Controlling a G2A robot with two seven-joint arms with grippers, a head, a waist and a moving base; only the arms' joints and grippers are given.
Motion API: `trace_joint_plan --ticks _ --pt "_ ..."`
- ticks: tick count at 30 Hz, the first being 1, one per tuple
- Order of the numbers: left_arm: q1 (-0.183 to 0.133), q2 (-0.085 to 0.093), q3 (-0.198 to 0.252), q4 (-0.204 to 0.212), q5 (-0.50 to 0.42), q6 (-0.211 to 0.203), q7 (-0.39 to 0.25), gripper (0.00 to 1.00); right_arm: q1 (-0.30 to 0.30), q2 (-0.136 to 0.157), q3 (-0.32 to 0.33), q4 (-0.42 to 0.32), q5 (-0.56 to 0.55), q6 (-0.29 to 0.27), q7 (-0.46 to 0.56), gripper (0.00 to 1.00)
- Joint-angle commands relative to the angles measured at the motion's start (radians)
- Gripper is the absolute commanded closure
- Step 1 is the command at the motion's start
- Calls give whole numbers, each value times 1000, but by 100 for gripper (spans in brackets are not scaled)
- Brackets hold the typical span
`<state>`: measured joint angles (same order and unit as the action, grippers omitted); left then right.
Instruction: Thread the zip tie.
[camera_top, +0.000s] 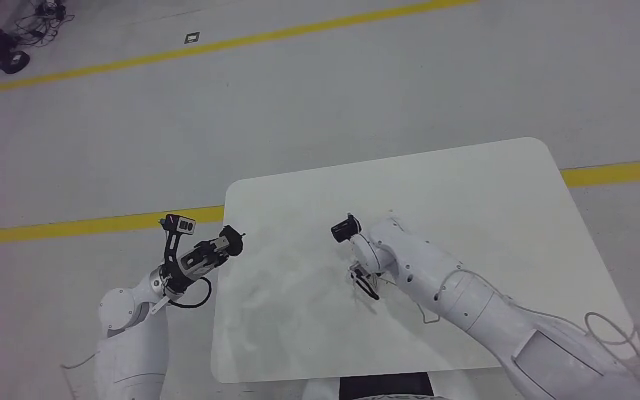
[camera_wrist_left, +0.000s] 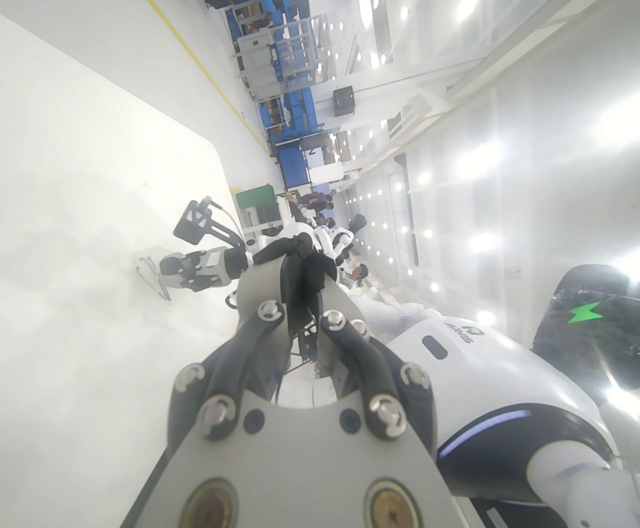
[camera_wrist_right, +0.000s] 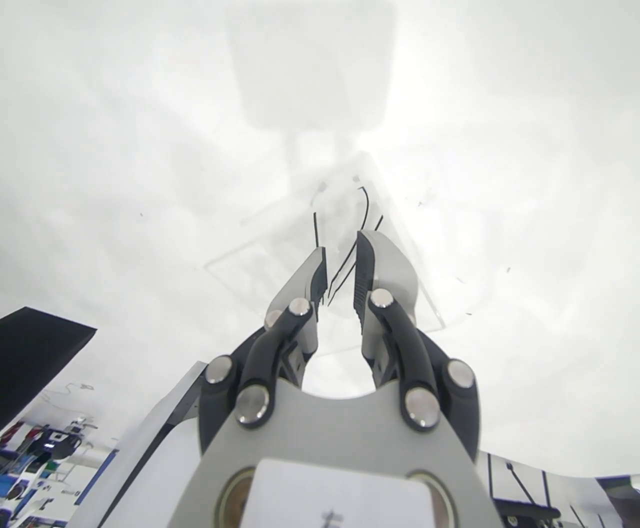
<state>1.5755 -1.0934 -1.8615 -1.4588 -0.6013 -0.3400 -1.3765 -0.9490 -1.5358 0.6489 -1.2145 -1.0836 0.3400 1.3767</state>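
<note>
Two arms stand at a white bench (camera_top: 480, 200). The right end effector (camera_wrist_right: 341, 245) hangs over the bench's middle, pointing down, its fingers (camera_wrist_right: 315, 272) parted and gripping nothing. The left end effector (camera_top: 230, 242) sits clenched at the bench's left edge, well apart. A clear tray (camera_wrist_right: 235, 260) lies under the right one. Thin black zip tie (camera_wrist_right: 366, 202) strands lie on it, running lengthwise between and just beyond the parted fingers, so the right arm is far nearer.
</note>
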Motion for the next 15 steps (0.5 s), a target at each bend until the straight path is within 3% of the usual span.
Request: trace_joint_plan --ticks 1,15 --pt "0 0 0 0 0 0 0 100 0 -4 2 4 -7 0 2 86" --pt "0 0 0 0 0 0 0 100 -2 -32 -2 49 -51 0 13 91"
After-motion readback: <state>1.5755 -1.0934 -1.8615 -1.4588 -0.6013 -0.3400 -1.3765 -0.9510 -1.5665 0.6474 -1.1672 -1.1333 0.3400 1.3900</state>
